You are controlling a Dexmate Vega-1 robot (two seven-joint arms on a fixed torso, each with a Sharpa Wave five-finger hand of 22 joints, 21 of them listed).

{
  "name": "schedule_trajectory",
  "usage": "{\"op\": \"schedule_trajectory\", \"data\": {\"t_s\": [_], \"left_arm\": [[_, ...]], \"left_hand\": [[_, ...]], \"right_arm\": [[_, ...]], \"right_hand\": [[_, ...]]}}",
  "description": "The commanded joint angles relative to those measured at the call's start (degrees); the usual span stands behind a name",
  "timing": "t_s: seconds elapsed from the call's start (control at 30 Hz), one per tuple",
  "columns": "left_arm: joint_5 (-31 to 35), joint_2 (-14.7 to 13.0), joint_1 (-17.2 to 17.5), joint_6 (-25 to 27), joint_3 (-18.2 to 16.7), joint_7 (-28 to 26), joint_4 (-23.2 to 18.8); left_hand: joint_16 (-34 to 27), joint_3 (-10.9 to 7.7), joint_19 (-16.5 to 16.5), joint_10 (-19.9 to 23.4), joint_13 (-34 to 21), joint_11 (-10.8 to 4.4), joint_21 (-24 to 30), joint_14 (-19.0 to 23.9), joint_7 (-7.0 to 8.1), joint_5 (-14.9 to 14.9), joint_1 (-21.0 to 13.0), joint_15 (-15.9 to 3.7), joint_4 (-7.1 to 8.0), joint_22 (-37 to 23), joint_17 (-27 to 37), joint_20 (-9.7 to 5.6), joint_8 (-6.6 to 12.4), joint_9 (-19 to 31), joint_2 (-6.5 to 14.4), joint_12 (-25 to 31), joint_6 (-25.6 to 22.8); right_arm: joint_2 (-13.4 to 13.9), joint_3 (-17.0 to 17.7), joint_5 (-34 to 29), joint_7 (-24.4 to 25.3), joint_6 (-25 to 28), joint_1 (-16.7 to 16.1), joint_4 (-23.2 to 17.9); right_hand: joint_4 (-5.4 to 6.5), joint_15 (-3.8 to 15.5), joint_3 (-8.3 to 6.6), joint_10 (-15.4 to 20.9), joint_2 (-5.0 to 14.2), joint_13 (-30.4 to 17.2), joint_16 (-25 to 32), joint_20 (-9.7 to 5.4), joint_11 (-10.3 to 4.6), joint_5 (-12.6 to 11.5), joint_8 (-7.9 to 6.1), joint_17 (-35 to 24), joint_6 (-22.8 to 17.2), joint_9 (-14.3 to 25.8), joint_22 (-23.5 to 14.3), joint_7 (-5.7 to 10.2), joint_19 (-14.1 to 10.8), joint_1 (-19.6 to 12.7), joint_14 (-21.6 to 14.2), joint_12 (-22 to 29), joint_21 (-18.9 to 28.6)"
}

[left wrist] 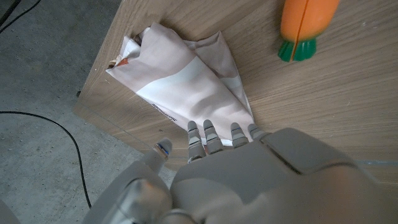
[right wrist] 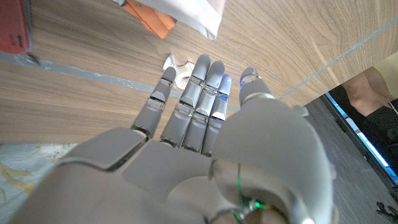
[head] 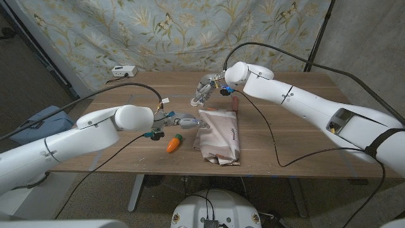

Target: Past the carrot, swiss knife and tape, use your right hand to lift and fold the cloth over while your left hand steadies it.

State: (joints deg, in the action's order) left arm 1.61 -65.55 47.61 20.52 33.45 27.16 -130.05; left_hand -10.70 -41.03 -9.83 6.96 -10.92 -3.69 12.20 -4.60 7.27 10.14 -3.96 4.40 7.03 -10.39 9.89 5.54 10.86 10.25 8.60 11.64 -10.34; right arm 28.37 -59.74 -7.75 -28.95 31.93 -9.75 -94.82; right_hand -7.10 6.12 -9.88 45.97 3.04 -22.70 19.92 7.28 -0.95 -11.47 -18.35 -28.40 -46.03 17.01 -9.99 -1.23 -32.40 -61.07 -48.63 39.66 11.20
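The cloth [head: 219,135] lies rumpled mid-desk, right of the carrot [head: 174,144] — soft, light, likely to slump. The left robot hand [head: 187,122] hovers above its far-left corner, holding nothing; the right robot hand [head: 206,89] hovers beyond, fingers extended, empty — best pinch the far edge.

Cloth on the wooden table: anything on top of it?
The left hand has its fingertips above one corner of the pale printed cloth. Whatever lies beneath the cloth's folds is covered.
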Motion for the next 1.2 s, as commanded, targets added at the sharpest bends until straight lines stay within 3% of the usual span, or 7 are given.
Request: {"op": "schedule_trajectory", "data": {"t_s": [0.03, 0.5, 0.67, 0.83, 1.13, 1.17, 1.2], "left_arm": [[2.0, 5.2, -3.0, -3.3, 3.9, 2.3, 5.3], [2.0, 5.2, -3.2, -2.0, 5.0, 4.1, 6.9], [1.2, 4.2, -2.8, -1.0, 4.5, 4.5, 6.1], [1.0, 3.5, -2.6, -0.5, 4.3, 4.7, 5.8], [1.2, 3.7, -3.0, -1.1, 4.6, 4.6, 6.4], [1.1, 3.7, -3.0, -1.2, 4.5, 4.7, 6.5], [1.2, 3.7, -3.1, -1.3, 4.6, 4.8, 6.6]], "left_hand": [[0.2, -0.31, -4.2, 0.3, 0.0, 0.34, 0.0, 0.3, -0.1, 0.1, -0.4, 0.08, -0.17, 0.0, 0.0, 0.19, -0.11, 0.2, 0.0, 0.3, -0.3], [0.1, -0.38, -4.2, 0.3, 0.0, 0.2, 0.0, 0.4, -0.15, 0.0, -0.3, 0.08, 0.09, 0.0, 0.2, 0.26, -0.18, 0.2, 0.0, 0.3, -0.2], [0.1, -0.37, -4.2, 0.2, 0.0, 0.26, -0.1, 0.4, -0.22, 0.0, -0.1, 0.11, 0.27, 0.0, 0.2, 0.39, -0.24, 0.2, 0.0, 0.3, -0.1], [0.0, -0.36, -4.2, 0.2, 0.0, 0.31, -0.1, 0.4, -0.25, 0.0, -0.1, 0.11, 0.39, 0.0, 0.3, 0.43, -0.25, 0.2, -0.1, 0.3, 0.0], [0.0, -0.4, -4.1, 0.2, 0.0, 0.3, -0.1, 0.4, -0.25, 0.0, 0.0, 0.06, 0.5, -0.1, 0.3, 0.41, -0.24, 0.2, -0.1, 0.3, 0.0], [0.0, -0.4, -4.1, 0.2, 0.0, 0.27, -0.1, 0.4, -0.26, 0.0, 0.0, 0.04, 0.51, -0.1, 0.3, 0.41, -0.24, 0.2, -0.1, 0.3, 0.0], [0.1, -0.41, -4.1, 0.2, 0.0, 0.28, -0.1, 0.4, -0.28, 0.0, 0.0, 0.08, 0.52, -0.1, 0.3, 0.44, -0.24, 0.2, -0.1, 0.3, 0.0]], "right_arm": [[2.6, 1.9, 0.6, 1.4, 2.4, -1.9, -3.5], [6.9, 5.6, 2.3, 4.9, 4.5, -5.3, -8.7], [8.6, 6.6, 2.3, 6.1, 5.3, -6.4, -10.8], [10.3, 7.4, 1.9, 7.5, 6.1, -7.6, -12.8], [13.6, 7.9, -0.3, 10.2, 4.5, -10.7, -16.2], [14.0, 7.8, -0.9, 10.4, 4.2, -11.0, -16.6], [14.9, 7.5, -2.3, 11.5, 3.8, -12.0, -17.7]], "right_hand": [[0.06, 0.69, 0.09, -0.6, 0.86, 0.2, -0.3, 0.52, 0.03, -0.2, 0.3, -0.2, 0.5, -0.1, -0.1, -0.19, 0.3, 0.0, 0.8, -0.4, -0.1], [0.33, -0.71, 0.66, -3.2, 1.16, 1.6, -1.4, 0.76, 1.11, 0.0, 2.21, 0.4, 3.0, -0.8, -0.2, -1.52, 1.1, 1.0, 3.2, -2.7, -0.1], [0.33, -1.56, 0.8, -6.5, 1.3, 2.5, -2.2, 0.82, 2.13, 0.1, 3.45, 1.0, 4.6, -1.5, -0.2, -2.51, 1.6, 1.5, 4.4, -5.0, -0.1], [0.51, -2.13, 0.94, -8.1, 1.46, 3.1, -2.7, 0.79, 2.53, 0.2, 3.94, 1.2, 5.3, -1.9, -0.2, -2.26, 2.2, 2.0, 5.6, -6.3, -0.2], [2.9, -3.1, 2.23, -10.1, 1.9, 5.4, -4.7, 0.22, 1.79, 0.7, 4.91, 3.2, 5.4, -3.7, -0.2, -1.4, 2.6, 7.0, 7.8, -9.9, 0.0], [3.03, -3.11, 2.27, -10.4, 2.0, 5.7, -5.0, -0.42, 1.69, 0.7, 5.16, 3.5, 5.7, -3.9, -0.2, -1.19, 2.8, 7.3, 8.3, -10.4, 0.0], [3.16, -4.27, 2.41, -10.9, 1.91, 6.2, -5.6, -0.78, 1.35, 0.7, 5.38, 4.0, 5.9, -4.2, -0.2, -0.91, 2.7, 7.8, 9.2, -11.1, 0.1]]}}
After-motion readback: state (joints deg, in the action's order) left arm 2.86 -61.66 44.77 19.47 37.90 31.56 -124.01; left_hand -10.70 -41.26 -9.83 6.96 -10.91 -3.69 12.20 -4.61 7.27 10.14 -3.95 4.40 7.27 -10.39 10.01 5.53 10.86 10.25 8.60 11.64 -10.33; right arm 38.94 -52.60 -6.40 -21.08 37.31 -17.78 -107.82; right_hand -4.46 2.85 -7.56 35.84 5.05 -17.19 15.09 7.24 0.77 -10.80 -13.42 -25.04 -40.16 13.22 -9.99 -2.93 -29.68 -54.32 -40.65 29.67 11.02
